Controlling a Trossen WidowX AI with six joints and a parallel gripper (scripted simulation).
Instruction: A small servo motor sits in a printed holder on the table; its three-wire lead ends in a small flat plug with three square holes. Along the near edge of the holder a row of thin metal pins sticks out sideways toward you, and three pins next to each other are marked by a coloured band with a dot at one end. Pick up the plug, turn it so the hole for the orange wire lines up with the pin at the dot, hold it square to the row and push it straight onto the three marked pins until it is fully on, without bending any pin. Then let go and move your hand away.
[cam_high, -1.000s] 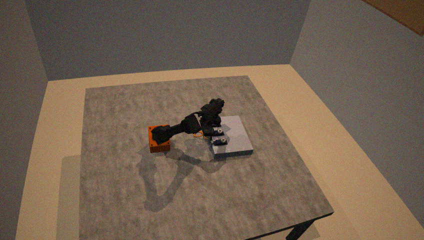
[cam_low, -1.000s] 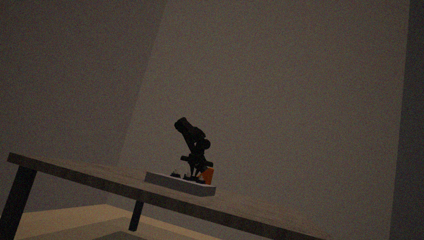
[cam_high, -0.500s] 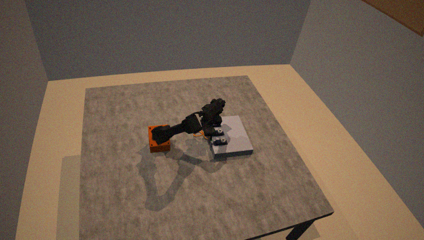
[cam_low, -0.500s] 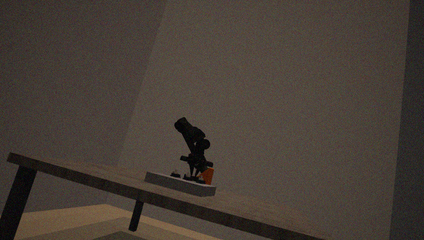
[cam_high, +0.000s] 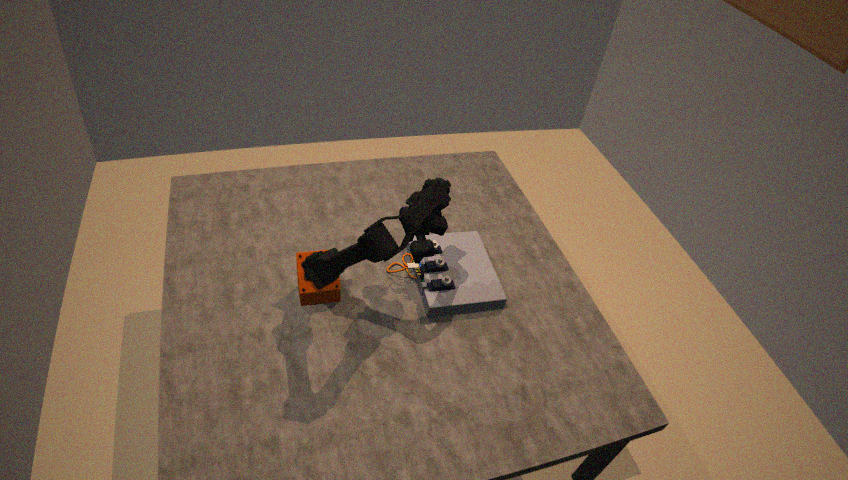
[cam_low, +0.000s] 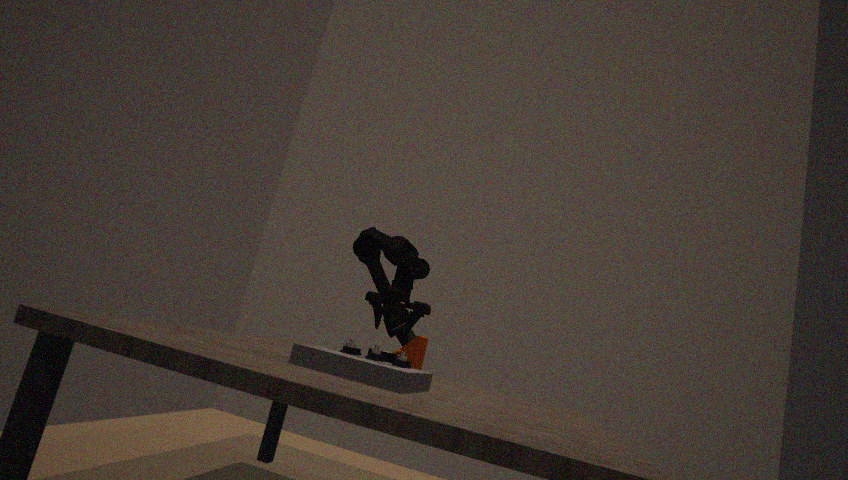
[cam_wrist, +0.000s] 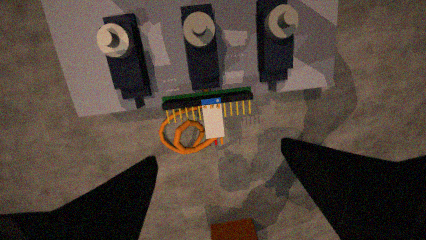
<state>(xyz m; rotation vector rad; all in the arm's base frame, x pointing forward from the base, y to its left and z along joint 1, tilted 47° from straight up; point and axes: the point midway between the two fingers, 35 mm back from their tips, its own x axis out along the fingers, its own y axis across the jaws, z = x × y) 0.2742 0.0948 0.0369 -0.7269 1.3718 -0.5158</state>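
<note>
The white plug (cam_wrist: 213, 121) (cam_high: 413, 265) sits at the pin row (cam_wrist: 237, 96), square to it, over the pins marked by the blue band (cam_wrist: 209, 102). Short gold bits of pin show at its front edge. I cannot tell exactly how deep it sits. The band's dot (cam_wrist: 217, 100) is at the right end, and the orange wire leaves the plug on the right too. The uncovered pins on both sides look straight. The orange lead (cam_wrist: 186, 150) loops to the left. My gripper (cam_wrist: 219, 153) is open and empty, above and back from the plug, fingers wide on either side.
The grey holder (cam_high: 487, 285) (cam_low: 357, 368) (cam_wrist: 65, 65) carries three dark servos with pale round horns, the middle servo (cam_wrist: 201, 62) behind the plug. The orange arm base (cam_high: 320, 295) (cam_low: 418, 353) (cam_wrist: 234, 231) stands on the grey table (cam_high: 267, 208) on the pin side of the holder.
</note>
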